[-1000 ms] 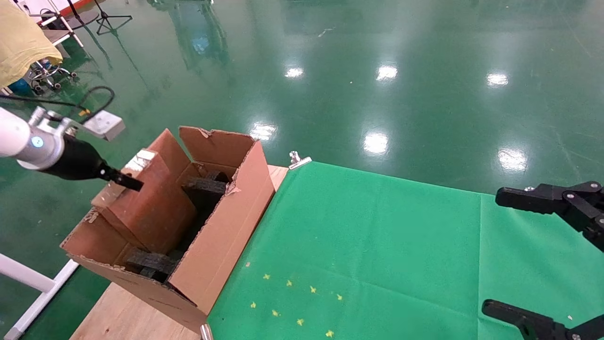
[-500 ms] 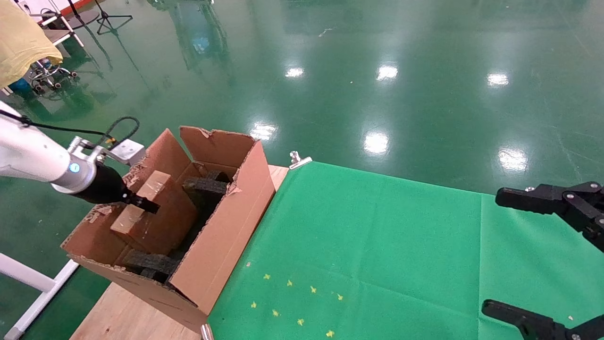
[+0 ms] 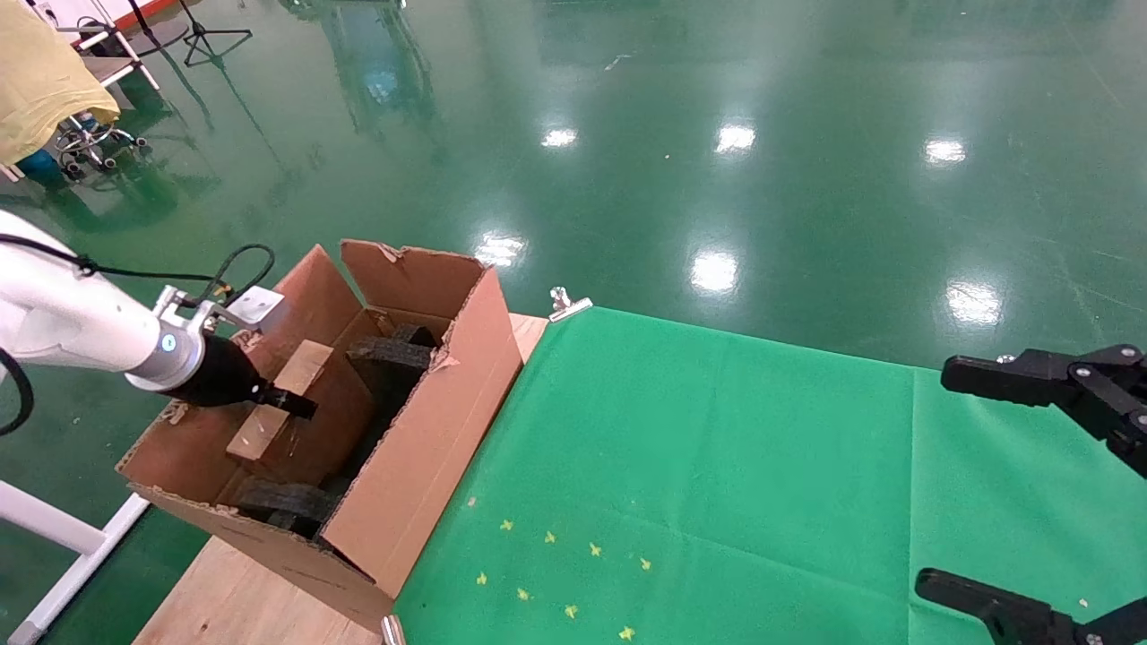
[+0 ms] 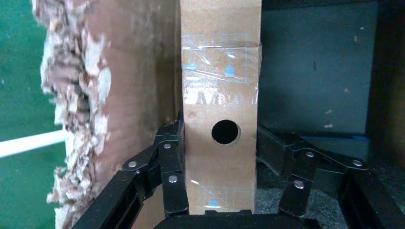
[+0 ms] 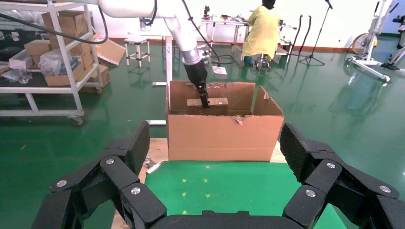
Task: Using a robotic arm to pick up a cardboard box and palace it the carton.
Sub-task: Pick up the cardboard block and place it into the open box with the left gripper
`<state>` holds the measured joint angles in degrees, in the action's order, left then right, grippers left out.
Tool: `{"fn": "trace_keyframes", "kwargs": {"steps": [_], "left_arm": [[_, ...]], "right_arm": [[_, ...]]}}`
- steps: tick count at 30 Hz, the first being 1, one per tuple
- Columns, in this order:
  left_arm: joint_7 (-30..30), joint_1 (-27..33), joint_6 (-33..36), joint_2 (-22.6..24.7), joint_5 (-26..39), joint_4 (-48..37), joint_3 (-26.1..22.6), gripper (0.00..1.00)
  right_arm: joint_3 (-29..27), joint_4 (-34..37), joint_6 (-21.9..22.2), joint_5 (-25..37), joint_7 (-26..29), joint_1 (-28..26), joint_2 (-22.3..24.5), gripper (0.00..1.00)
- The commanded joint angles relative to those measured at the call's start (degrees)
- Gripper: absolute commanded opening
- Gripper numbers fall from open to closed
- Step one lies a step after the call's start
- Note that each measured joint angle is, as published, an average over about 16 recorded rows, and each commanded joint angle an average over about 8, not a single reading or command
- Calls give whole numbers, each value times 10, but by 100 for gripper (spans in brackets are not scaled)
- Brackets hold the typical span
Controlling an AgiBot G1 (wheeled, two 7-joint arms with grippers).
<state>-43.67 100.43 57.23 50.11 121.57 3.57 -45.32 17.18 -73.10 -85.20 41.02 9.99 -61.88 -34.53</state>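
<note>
Cardboard box (image 3: 285,400) (one) in left gripper (image 3: 288,401), inside carton (image 3: 421,448).

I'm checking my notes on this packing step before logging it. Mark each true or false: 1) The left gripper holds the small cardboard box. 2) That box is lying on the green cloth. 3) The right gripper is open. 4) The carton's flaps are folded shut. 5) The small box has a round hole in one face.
1) True: the left gripper is clamped on the cardboard box.
2) False: the box is inside the carton, not on the green cloth.
3) True: the right gripper is open and empty, parked over the cloth.
4) False: the flaps stand upright, showing black foam blocks inside.
5) True: the left wrist view shows it.
</note>
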Motion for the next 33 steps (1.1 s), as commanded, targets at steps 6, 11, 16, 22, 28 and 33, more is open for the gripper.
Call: {"fn": "trace_keyframes", "kwargs": {"steps": [6, 11, 16, 22, 28, 33], "left_arm": [[-2, -3, -8, 0, -3, -6, 2, 100], [-2, -2, -3, 0, -3, -5, 2, 100], [-2, -2, 2, 0, -3, -3, 2, 100], [-2, -1, 4, 0, -3, -1, 2, 100], [1, 2, 3, -1, -4, 4, 2, 100], [18, 12, 14, -10, -21, 20, 13, 100]], "right_arm": [[0, 0, 0, 0, 0, 0, 0, 100], [0, 0, 0, 0, 0, 0, 0, 100], [0, 0, 0, 0, 0, 0, 0, 100], [0, 0, 0, 0, 0, 0, 0, 100], [0, 0, 0, 0, 0, 0, 0, 100], [0, 0, 0, 0, 0, 0, 0, 100]]}}
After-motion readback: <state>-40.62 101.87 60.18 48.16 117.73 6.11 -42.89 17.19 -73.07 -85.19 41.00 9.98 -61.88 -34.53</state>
